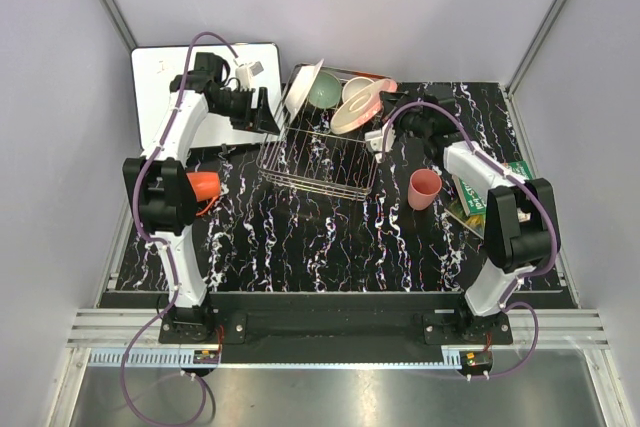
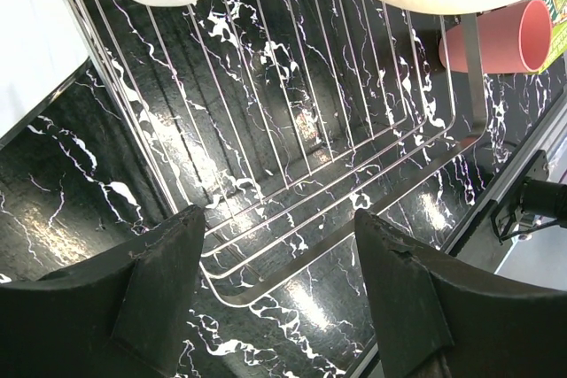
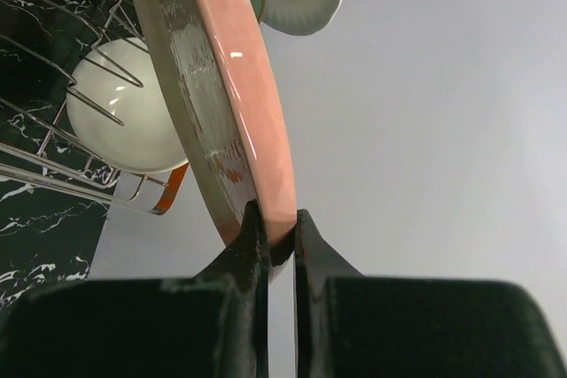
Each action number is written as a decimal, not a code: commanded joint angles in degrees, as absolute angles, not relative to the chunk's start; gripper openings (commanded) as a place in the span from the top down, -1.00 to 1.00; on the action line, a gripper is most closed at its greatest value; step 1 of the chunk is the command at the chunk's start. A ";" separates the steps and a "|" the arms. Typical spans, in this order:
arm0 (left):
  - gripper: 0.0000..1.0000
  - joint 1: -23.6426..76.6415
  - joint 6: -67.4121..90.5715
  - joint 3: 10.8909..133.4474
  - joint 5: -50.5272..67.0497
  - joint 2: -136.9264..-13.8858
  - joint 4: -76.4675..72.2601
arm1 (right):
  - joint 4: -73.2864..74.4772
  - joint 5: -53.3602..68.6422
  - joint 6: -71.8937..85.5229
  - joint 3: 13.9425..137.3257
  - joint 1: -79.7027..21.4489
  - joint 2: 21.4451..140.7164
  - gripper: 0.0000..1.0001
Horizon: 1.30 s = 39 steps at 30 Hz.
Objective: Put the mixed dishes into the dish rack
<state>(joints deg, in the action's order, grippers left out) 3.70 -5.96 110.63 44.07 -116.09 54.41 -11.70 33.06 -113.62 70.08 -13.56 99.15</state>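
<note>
one black marbled table (image 1: 300,237) carries it all. biggest on it is the silver wire dish rack (image 1: 322,157): the left pincer (image 2: 279,219) hovers just beside its left edge, spread wide with nothing between its fingers (image 2: 159,294), the rack's bars running right below and ahead of them. next, the large pink-and-cream plate (image 1: 357,110) stands tilted on edge over the rack's far right part; the right pincer (image 3: 276,223) is pressed together on its rim, one finger against each face. the white plate (image 1: 303,87) leans in the rack's far left corner, near the left pincer and just on its rack side. the mint green bowl (image 1: 324,92) is tilted on edge beyond the held plate from the right pincer, between that plate and the white one. the cream bowl (image 1: 357,88) is tucked just behind the held plate, close ahead of the right pincer. the orange mug (image 1: 203,185) is well to the near side of the left pincer, outside the rack, partly hidden by that arm. the small pink cup (image 1: 423,189) is on the table to the near side of the right pincer, apart from it and outside the rack.
</note>
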 commanded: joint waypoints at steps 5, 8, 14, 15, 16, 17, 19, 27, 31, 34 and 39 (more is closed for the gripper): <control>-0.43 3.25 -7.21 110.74 46.32 -116.71 53.61 | -14.59 38.85 -134.46 69.53 -15.73 93.17 1.00; -0.43 3.34 -6.86 111.09 46.14 -117.85 53.61 | -11.17 38.85 -137.10 68.73 -15.82 92.11 1.00; -0.36 4.13 -6.77 111.53 43.25 -121.63 53.61 | -7.30 38.32 -140.36 70.39 -15.73 92.28 1.00; -0.36 4.30 -6.85 111.53 42.55 -121.99 53.53 | -6.34 38.32 -140.45 72.23 -15.47 92.55 1.00; -0.35 4.48 -7.03 111.45 42.37 -122.51 53.61 | -5.55 38.32 -140.28 73.20 -15.29 92.90 1.00; -0.35 4.83 -7.38 111.36 42.02 -122.61 53.61 | -4.93 38.67 -139.93 73.82 -15.29 93.34 1.00; -0.34 5.01 -7.47 111.53 41.31 -123.13 53.61 | -5.18 39.02 -139.22 74.62 -15.03 93.69 1.00; -0.29 6.06 -8.26 111.45 41.66 -124.89 53.53 | -11.69 40.61 -135.70 73.91 -14.33 97.12 1.00; -0.14 7.64 -12.38 109.60 38.41 -124.54 53.88 | -12.48 40.78 -134.30 74.27 -14.33 97.21 1.00; -0.01 8.35 -15.46 107.76 35.60 -124.01 55.10 | -12.04 40.96 -134.38 73.74 -14.24 96.59 1.00; 0.12 8.70 -20.37 105.65 31.56 -123.05 59.14 | -11.87 41.13 -134.21 72.95 -13.54 95.80 1.00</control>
